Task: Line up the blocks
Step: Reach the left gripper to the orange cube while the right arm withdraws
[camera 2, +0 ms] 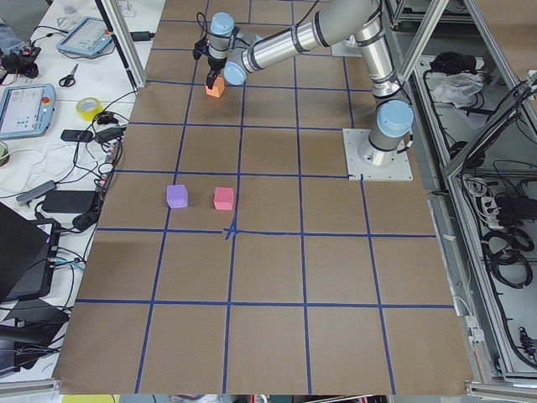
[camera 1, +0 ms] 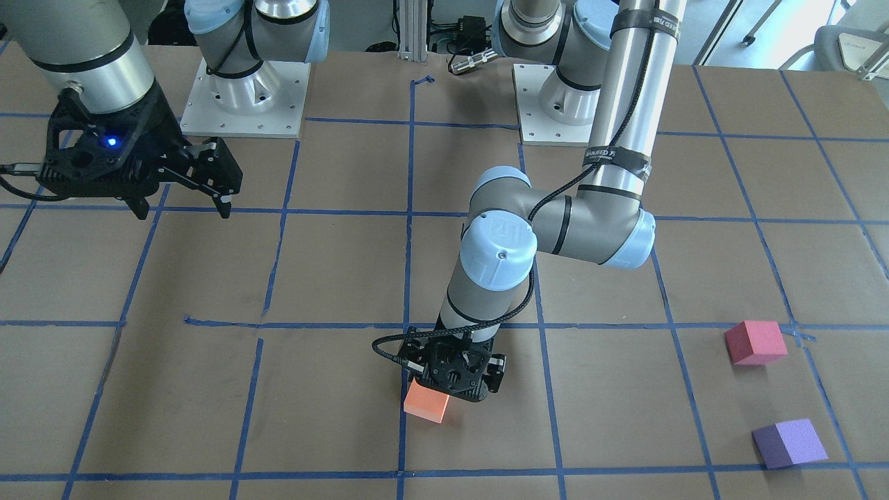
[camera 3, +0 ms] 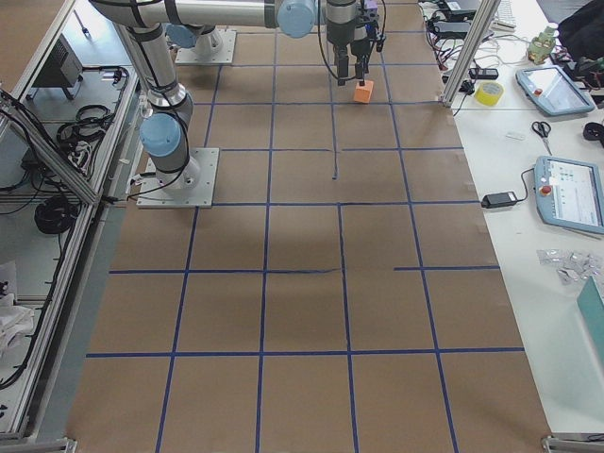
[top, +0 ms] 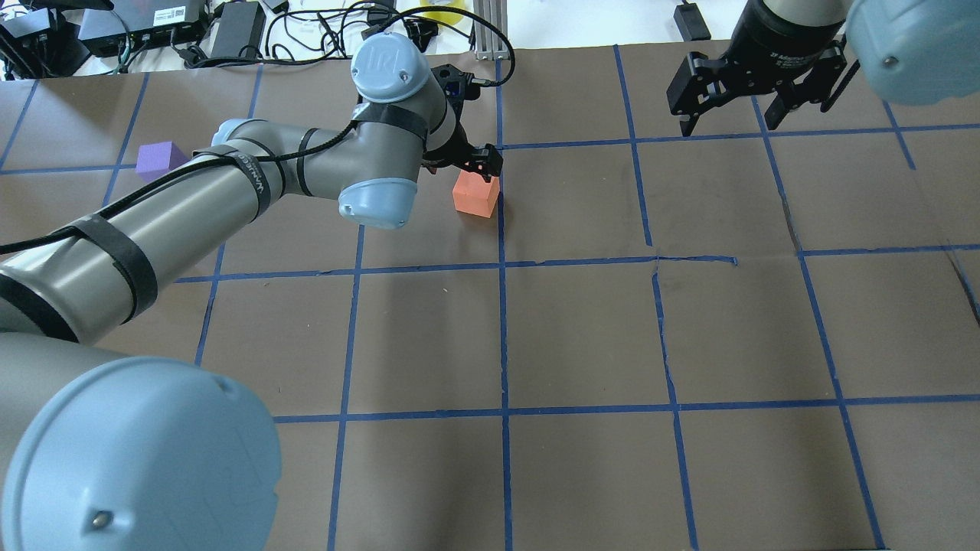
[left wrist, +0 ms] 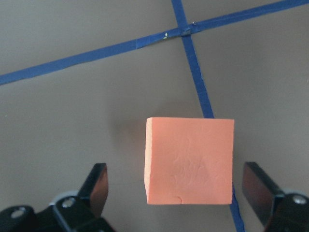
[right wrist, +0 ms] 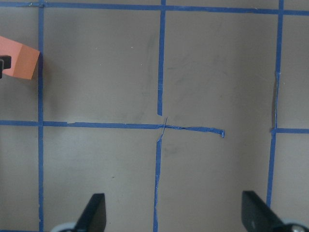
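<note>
The tabletop (camera 1: pixel 333 278) was brown, gridded with blue tape. The left arm (top: pixel 230 184) reached out across it, wrist pointing down at a slight tilt.

The left pincer (left wrist: pixel 177 188) hung over the orange block (left wrist: pixel 189 162), spread wide and gripping nothing. The block sat flat on the tabletop between its fingers (left wrist: pixel 99 186), with a gap on both sides. It lay clearly nearer one finger than the other, and a tape line (left wrist: pixel 198 82) ran just beside it on that closer side. The right pincer (right wrist: pixel 175 212) was also spread and empty, hovering well off to the side, with the orange block only at the edge of its wrist view.

The pinkish-red block (camera 1: pixel 755 342) and the purple block (camera 1: pixel 790 443) lay near each other but not touching. Both were well apart from the left pincer, out toward that arm's own side of the tabletop.

I judged the step in hand to be taking hold of the orange block and carrying it over to join that pair. To do it well, I would first shift the pincer sideways so the block sat centred. Otherwise the nearer finger would touch first and push the light foam across the paper. Its faces already looked square to the fingers, so no wrist twist seemed necessary. I would close gently, since the foam dents, and lift clear before moving.
</note>
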`<state>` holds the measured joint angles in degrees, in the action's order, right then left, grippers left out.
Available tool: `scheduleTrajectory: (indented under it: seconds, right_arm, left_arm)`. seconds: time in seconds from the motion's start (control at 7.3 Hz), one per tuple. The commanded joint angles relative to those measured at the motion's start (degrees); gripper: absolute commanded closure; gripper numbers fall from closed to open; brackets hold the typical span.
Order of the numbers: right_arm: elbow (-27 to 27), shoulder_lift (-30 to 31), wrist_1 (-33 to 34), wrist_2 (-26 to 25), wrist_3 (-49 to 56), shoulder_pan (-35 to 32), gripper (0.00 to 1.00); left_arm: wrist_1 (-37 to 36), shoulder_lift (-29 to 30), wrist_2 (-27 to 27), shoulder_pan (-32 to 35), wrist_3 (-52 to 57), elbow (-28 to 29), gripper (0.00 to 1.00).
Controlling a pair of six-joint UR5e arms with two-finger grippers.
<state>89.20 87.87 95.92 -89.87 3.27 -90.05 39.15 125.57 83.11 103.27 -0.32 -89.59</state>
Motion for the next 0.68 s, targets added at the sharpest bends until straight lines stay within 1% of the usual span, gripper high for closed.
scheduleTrajectory:
  seconds: [0.0, 0.14, 0.27, 0.41, 0.55]
  right_arm:
    - [0.63, 0.9, -2.04, -0.04, -0.02, -1.79, 0.0]
    - [0.63, 0.99, -2.05, -0.13, -0.02, -1.79, 0.0]
    - [0.72, 1.42, -2.23, -0.13, 0.07, -1.79, 0.0]
    - [0.8, 1.43, -2.23, -0.31, 0.07, -1.79, 0.0]
    - [0.89, 1.34, -2.23, -0.57, 0.07, -1.79, 0.0]
  left_arm:
    - [-3.27, 2.39, -2.86, 0.17, -4.41, -0.06, 0.02]
    - [-4.95, 2.92, -2.7, 0.09, -2.77, 0.11, 0.37]
    - [-5.05, 3.36, -2.09, 0.09, 0.38, 0.11, 0.54]
    - [-4.96, 3.36, -1.82, 0.09, 0.84, 0.2, 0.8]
    - [-4.79, 2.41, 0.53, 0.09, 0.94, 0.12, 1.0]
